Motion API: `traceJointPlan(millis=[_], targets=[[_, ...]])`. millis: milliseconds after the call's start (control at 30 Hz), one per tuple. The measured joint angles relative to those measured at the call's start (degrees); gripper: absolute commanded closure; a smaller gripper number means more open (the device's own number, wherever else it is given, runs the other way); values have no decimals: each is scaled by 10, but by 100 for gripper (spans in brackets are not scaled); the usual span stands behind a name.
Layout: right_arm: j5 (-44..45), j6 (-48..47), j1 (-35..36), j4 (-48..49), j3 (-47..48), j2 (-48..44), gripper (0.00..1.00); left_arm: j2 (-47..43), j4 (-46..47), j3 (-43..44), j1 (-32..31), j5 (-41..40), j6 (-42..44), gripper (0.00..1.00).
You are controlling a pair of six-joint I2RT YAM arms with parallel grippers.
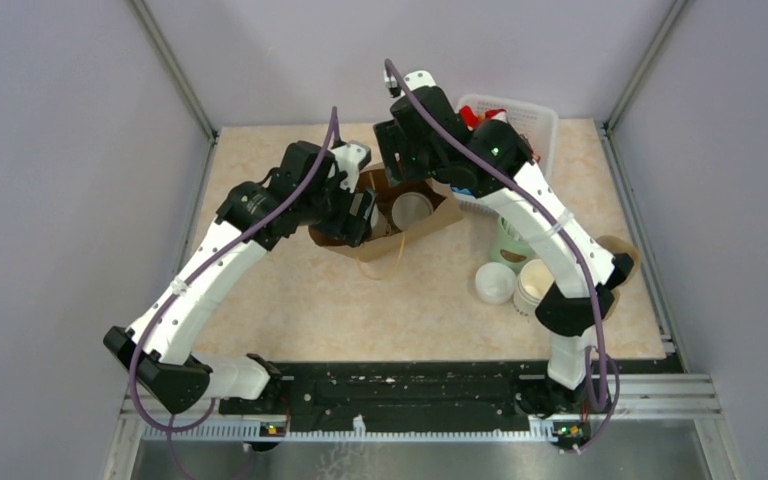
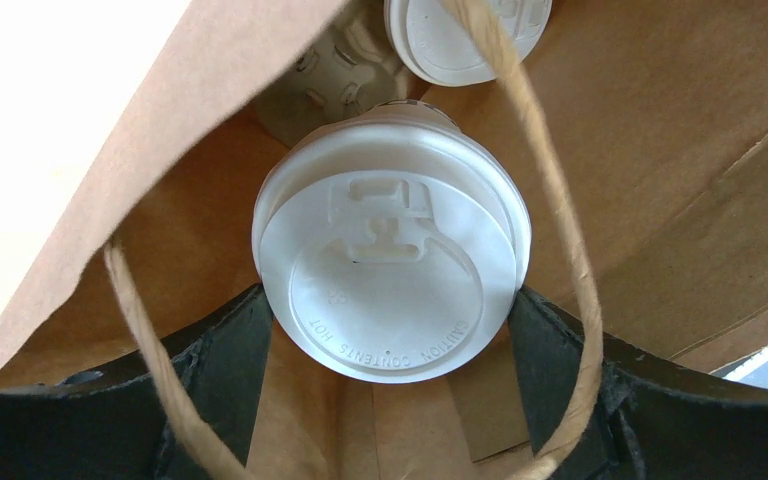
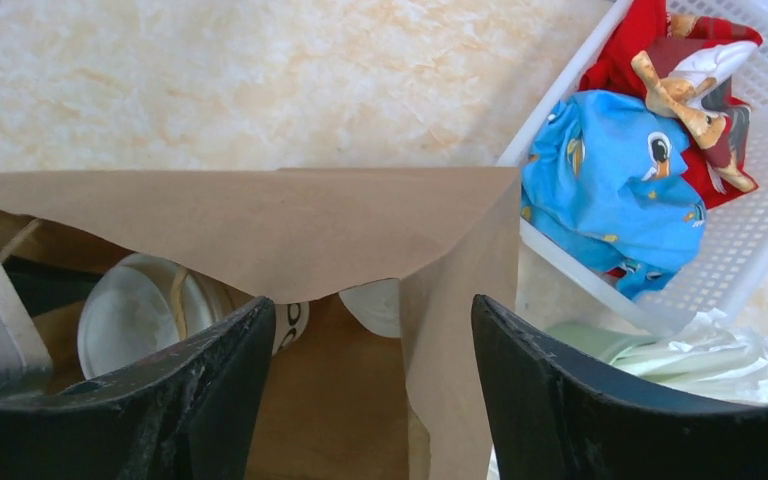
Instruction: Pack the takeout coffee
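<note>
A brown paper bag (image 1: 430, 222) stands open at mid-table. In the left wrist view the takeout coffee (image 2: 392, 260) stands inside the bag (image 2: 660, 180), its white lid facing up. My left gripper (image 2: 390, 295) reaches down into the bag, both fingertips (image 2: 235, 350) against the lid's rim. From above, the left gripper (image 1: 360, 215) partly hides that cup. A second lidded cup (image 1: 412, 208) stands beside it in the bag. My right gripper (image 3: 372, 320) is open astride the bag's far wall (image 3: 260, 220), with black lettering on a cup (image 3: 290, 322) showing below.
A white basket (image 1: 542, 118) of cloth toys stands at the back right, close to the bag. A loose white lid (image 1: 494, 283) and a stack of cups (image 1: 535, 283) sit by the right arm. The bag's twine handles (image 2: 550, 200) loop around my left fingers.
</note>
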Motion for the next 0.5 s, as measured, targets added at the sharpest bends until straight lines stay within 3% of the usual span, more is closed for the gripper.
traceJointPlan(millis=[200, 500], targets=[[12, -5, 4, -2, -19, -5, 15, 0, -2, 0, 0, 0, 4, 60], [-2, -5, 4, 18, -70, -88, 16, 0, -4, 0, 0, 0, 12, 61]])
